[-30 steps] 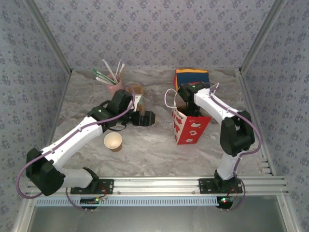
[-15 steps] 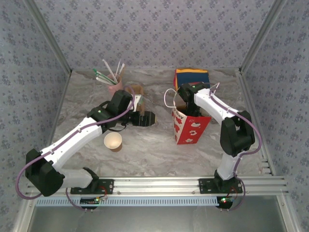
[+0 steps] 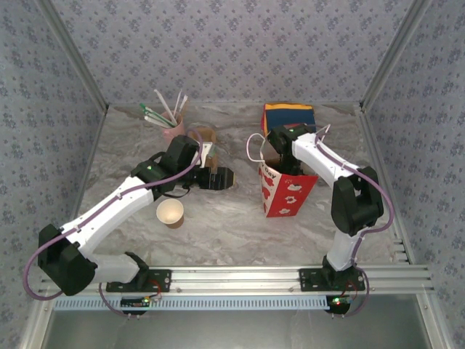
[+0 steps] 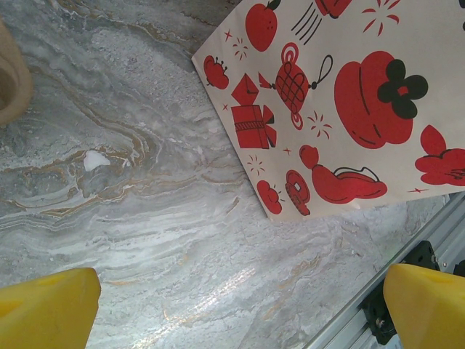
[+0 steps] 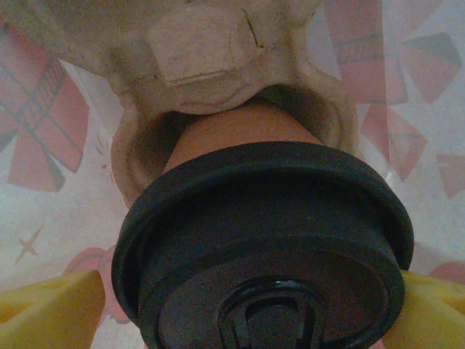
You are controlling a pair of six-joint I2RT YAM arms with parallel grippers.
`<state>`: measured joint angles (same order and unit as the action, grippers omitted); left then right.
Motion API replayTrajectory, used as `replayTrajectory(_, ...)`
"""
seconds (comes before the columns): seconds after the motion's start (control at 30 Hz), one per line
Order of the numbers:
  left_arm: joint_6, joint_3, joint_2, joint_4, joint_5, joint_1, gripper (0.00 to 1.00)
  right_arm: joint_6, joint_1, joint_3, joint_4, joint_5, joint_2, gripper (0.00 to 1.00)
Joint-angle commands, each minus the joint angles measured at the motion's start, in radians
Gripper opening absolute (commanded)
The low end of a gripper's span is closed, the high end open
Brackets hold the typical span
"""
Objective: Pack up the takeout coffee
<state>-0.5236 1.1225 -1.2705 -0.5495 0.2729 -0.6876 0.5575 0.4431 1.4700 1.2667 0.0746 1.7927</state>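
Bag (image 3: 287,193) upright on table (image 3: 218,225), position unchanged from a second ago. My right claw (image 5: 240,309) is inside it, jaws apart, flanking the coffee (image 5: 261,218), which sits in a tray (image 5: 196,65) hollow. Left claw (image 4: 247,305) wide apart, empty, over table.

The top camera hangs above and behind the arm bases (image 3: 138,280), looking down and forward over the whole table (image 3: 218,225), walls included. The left wrist camera faces down at the table from close by (the yellow left jaws frame its bottom corners), with the printed side of the paper bag (image 4: 327,109) across its upper right. The top view shares that bag and the marbled surface. The right wrist camera sits very near, inside the bag, looking past the right jaws onto the black lid (image 5: 261,240) of the coffee cup (image 5: 232,134) in a pulp tray (image 5: 203,65).
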Motion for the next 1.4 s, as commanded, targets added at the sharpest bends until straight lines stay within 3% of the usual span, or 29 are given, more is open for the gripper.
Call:
replayTrajectory(0.0,0.007,0.003,0.014,0.010,-0.001,-0.002,1.00,0.019,0.007,-0.008,0.005,0.011,-0.016,0.95)
replayTrajectory(1.37,0.005,0.001,0.012,0.010,-0.004,0.005,1.00,0.044,0.029,0.003,0.023,0.002,-0.032,0.96)
